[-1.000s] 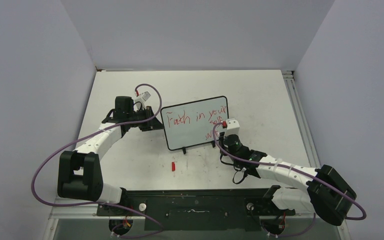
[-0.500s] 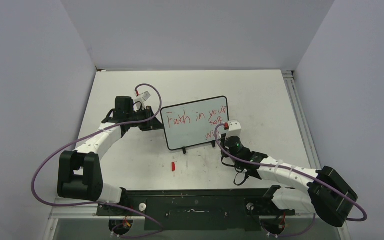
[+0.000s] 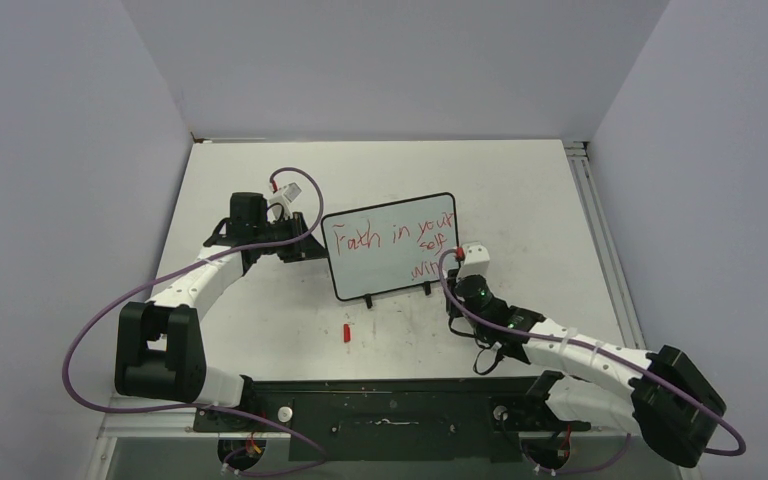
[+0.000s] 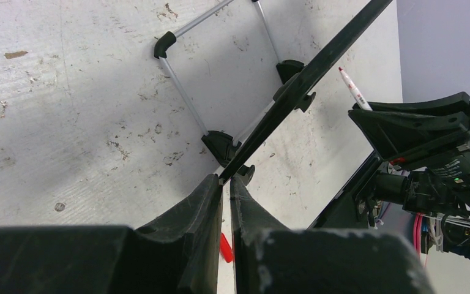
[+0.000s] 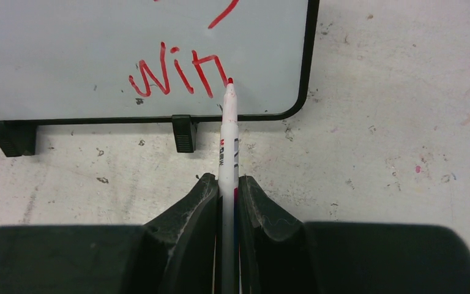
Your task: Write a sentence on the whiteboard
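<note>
The small rectangular black-framed whiteboard [image 3: 388,262] stands mid-way across the scuffed white tabletop [image 3: 520,190]. The left claw [image 4: 225,180] is clenched on its left edge. Over the last second the right claw [image 5: 226,180], clamped on a slim white red-tipped marker [image 5: 227,131], has slid right and nearer, uncovering "Win" in the near right corner. The red handwritten sentence [image 3: 400,232] probably lacks only its last letter, and the tip rests at the end of the n's final stroke.

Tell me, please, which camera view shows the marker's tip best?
The right wrist view: the marker runs up from the right gripper and its red tip sits at the whiteboard beside "Win". The left wrist view shows it small and distant; from the top external view it cannot be made out.
</note>
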### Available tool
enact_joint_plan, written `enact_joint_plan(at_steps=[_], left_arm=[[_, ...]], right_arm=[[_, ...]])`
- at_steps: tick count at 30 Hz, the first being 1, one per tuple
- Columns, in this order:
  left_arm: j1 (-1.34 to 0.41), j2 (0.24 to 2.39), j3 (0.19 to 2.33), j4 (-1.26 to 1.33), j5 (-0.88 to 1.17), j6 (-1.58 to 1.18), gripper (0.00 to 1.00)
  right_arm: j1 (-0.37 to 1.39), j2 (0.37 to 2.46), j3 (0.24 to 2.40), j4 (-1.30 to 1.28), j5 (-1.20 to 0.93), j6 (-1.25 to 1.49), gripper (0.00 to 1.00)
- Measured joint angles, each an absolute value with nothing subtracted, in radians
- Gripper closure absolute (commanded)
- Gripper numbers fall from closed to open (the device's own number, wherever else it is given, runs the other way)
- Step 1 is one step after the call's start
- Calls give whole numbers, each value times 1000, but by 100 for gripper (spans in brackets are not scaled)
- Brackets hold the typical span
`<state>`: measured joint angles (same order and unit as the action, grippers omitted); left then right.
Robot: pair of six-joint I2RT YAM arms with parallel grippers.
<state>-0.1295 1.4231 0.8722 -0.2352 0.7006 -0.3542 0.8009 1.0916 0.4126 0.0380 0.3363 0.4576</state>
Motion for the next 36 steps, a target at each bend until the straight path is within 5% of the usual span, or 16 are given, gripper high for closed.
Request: enact_joint_plan(at_steps=[7,36], left_arm=[[-130,1423,872,-235,700,-354,91],[-130,1423,872,-235,694,-354,91]], right_arm=[[802,970,407,28,362,450,95],[727,1108,408,126,306,370,95]])
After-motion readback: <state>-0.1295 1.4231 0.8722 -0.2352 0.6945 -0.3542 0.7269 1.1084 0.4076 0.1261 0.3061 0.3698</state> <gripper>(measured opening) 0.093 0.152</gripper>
